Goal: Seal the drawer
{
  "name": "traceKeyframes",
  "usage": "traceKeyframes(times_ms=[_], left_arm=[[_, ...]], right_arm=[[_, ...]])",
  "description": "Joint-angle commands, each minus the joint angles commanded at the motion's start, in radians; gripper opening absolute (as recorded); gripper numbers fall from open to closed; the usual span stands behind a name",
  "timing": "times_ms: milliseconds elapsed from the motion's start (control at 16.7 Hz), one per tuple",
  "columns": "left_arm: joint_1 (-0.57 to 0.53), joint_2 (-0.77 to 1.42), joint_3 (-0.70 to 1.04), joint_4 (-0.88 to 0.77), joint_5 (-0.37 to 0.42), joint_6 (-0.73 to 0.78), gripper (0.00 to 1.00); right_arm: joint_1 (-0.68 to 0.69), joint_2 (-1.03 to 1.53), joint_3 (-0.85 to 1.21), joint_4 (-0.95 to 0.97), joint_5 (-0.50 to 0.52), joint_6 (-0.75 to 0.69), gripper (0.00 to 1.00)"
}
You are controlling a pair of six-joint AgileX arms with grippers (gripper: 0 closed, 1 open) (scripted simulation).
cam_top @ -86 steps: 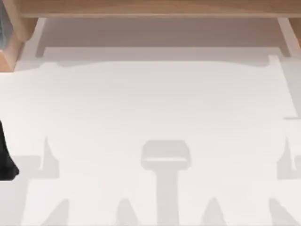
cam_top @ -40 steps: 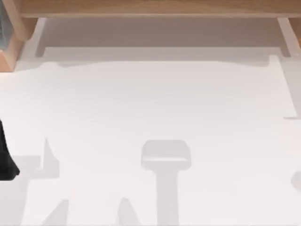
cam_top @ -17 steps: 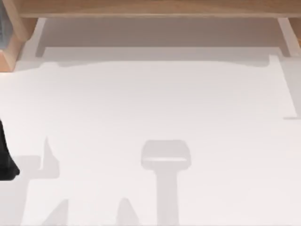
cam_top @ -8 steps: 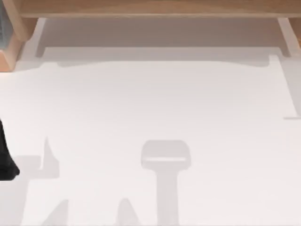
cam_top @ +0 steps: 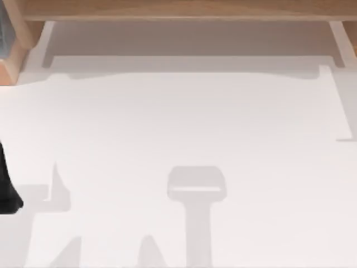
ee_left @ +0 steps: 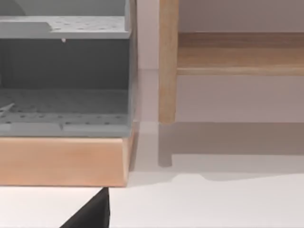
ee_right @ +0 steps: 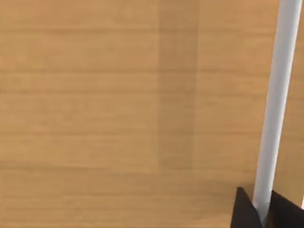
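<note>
- A light wood frame sits at 12 o'clock on the top view, along the far edge of the table. No drawer is seen coming out from under it.
- Its pale grey shadow lies on the white table between two thin strips of lit table, one toward 11 o'clock and one toward 1 o'clock.
- A thin, round, pale grey bar, like a handle, runs close past the lens in the right wrist view, with light wood grain behind it.
- The right gripper (ee_right: 264, 216) has a dark fingertip (ee_right: 243, 213) on each side of that bar. The two tips are pressed close against it, so it looks pinched between them.
- In the left wrist view, a wood post of the frame (ee_left: 168, 61) stands upright, with a wood rail running off from it.
- Just beside the post stands a grey shelf unit (ee_left: 64, 76) on a light wood base (ee_left: 61, 161).
- The left gripper (ee_left: 92, 214) shows as a dark tip above the white table near that base. Whether it is apart or together cannot be told.
- The left arm (cam_top: 6, 190) rests at the table's 8 o'clock edge in the top view, well apart from the frame.
- The white table (cam_top: 178, 123) carries soft grey shadows toward 6 o'clock.
</note>
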Motion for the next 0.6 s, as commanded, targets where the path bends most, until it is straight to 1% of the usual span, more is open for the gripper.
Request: traceKeyframes(times_ms=[600], left_arm=[[0.000,0.000,0.000,0.000,0.000,0.000,1.00]], right_arm=[[0.007,0.009,0.017,-0.014,0.011,0.002,0.00]])
